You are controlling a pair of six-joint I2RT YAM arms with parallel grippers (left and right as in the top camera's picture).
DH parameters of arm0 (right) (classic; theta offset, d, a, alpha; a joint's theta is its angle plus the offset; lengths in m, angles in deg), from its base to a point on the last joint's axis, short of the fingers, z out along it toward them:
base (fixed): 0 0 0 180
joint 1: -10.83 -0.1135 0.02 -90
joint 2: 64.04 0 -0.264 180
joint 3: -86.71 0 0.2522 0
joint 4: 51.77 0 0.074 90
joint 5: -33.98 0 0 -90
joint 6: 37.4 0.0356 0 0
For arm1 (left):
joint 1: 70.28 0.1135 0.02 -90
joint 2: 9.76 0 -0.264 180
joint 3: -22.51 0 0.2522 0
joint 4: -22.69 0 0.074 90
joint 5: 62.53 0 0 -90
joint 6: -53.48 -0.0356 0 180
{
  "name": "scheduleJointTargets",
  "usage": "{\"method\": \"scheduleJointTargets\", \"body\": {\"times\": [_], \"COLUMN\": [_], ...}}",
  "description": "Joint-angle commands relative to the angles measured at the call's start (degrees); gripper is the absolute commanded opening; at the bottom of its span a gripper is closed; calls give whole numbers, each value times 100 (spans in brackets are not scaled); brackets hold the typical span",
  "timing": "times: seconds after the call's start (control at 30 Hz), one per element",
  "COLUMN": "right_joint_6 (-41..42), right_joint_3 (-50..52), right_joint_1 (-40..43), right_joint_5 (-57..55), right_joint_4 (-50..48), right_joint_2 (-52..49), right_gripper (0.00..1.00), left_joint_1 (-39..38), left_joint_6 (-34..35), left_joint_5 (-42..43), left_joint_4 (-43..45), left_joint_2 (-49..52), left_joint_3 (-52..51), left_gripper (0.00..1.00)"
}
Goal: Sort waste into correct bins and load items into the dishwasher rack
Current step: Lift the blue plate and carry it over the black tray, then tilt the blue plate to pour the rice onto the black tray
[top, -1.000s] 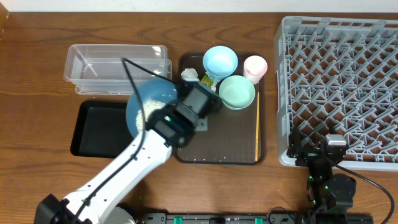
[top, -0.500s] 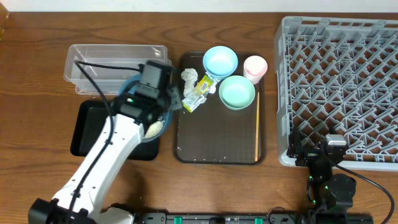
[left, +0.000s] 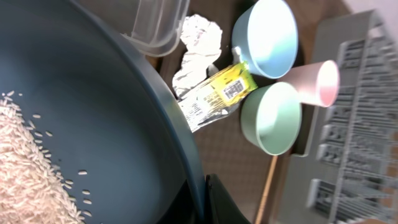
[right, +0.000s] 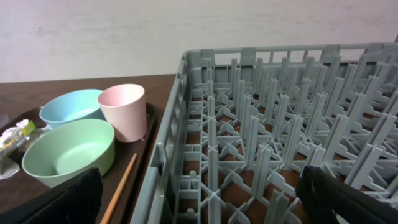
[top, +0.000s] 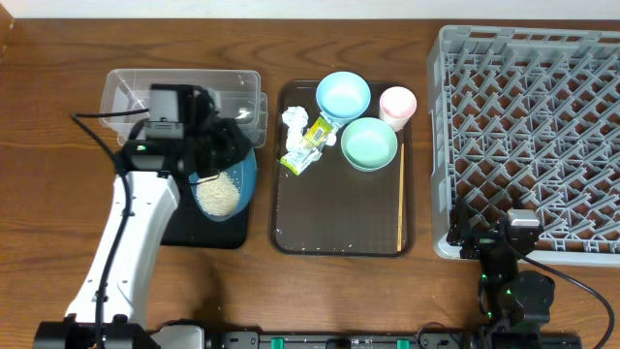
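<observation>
My left gripper [top: 240, 145] is shut on the rim of the dark blue plate [top: 232, 174], which carries a heap of rice [top: 219, 194] above the black tray [top: 208, 235], beside the clear tub [top: 136, 92]. In the left wrist view its fingers [left: 214, 202] pinch the plate's edge [left: 93, 124]. Tissue [top: 296, 118], the yellow-green wrapper [top: 305, 147], light blue bowl [top: 343, 95], mint bowl [top: 369, 143], pink cup [top: 397, 103] and chopsticks [top: 401, 199] lie on the brown tray. My right gripper [top: 504, 237] is open and empty at the grey rack's [top: 533, 126] front left corner.
The dark brown serving tray [top: 339, 228] sits between the bins and the rack. The rack's wall [right: 168, 155] stands right in front of my right gripper [right: 205, 208], with the cup [right: 124, 112] and bowls to its left.
My left gripper has carried the plate with rice leftward off the brown tray to above the black tray. The tissue and wrapper now show. The right arm has not moved.
</observation>
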Motion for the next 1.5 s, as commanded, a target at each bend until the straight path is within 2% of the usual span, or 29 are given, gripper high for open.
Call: {"method": "scheduleJointTargets", "body": {"times": [0.0,0.5,0.83,1.0,1.27,1.47], "right_joint_6": [72,72,72,72,72,72], "right_joint_3": [4,4,4,4,4,4], "right_joint_1": [63,63,63,63,63,63], "right_joint_5": [-15,-15,-17,-15,-15,-17], "right_joint_4": [22,22,22,22,22,22], "right_joint_2": [20,20,20,20,20,20], "right_gripper": [99,99,99,99,99,99], "left_joint_1": [328,1204,1814,2083,2424,2472], "left_joint_6": [-164,-160,-162,-162,-389,-457], "left_joint_5": [817,2422,2570,3488,4398,4424], "left_joint_4": [-9,-20,-540,-531,-573,-782], "left_joint_2": [-103,-103,-103,-101,-101,-101], "left_joint_3": [2,2,2,2,-2,-4], "left_gripper": [6,6,6,6,6,6]}}
